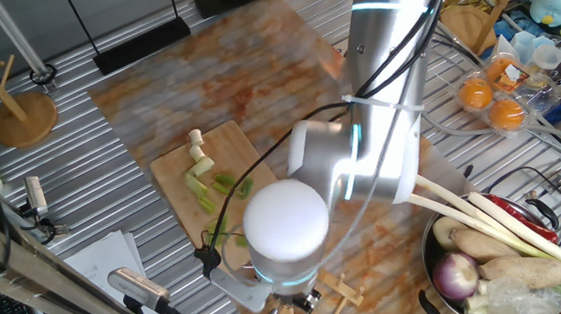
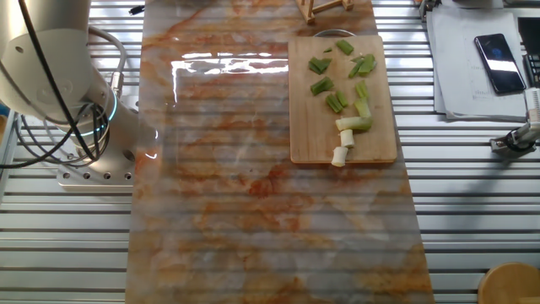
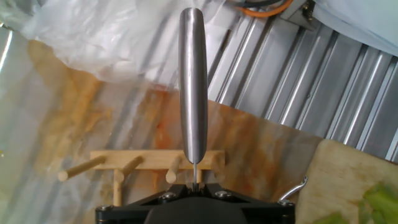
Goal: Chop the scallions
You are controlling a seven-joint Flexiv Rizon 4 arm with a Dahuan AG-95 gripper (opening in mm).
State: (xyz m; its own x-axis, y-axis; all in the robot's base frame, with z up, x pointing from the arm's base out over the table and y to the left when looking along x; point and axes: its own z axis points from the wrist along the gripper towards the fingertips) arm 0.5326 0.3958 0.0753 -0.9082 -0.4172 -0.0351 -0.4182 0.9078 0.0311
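Observation:
Short cut scallions (image 2: pixel 342 93), white and green bits, lie scattered on the wooden cutting board (image 2: pixel 308 127). In one fixed view the scallion bits (image 1: pixel 202 173) sit on the board (image 1: pixel 179 210) left of the arm. In the hand view my gripper (image 3: pixel 196 183) is shut on the thin end of a steel knife (image 3: pixel 193 81), which points away from the camera. Under it stands a wooden peg rack (image 3: pixel 140 163). A corner of the board (image 3: pixel 345 180) shows at the right with a green bit (image 3: pixel 380 200). In the other fixed view the gripper itself is hidden.
A metal bowl (image 1: pixel 431 255) at the right holds long white leek stalks (image 1: pixel 486 216), a red onion (image 1: pixel 457 275) and roots. Oranges in a clear box (image 1: pixel 502 99) lie behind it. A phone (image 2: pixel 494 63) rests on paper. The robot base (image 2: pixel 84 118) stands beside the mat.

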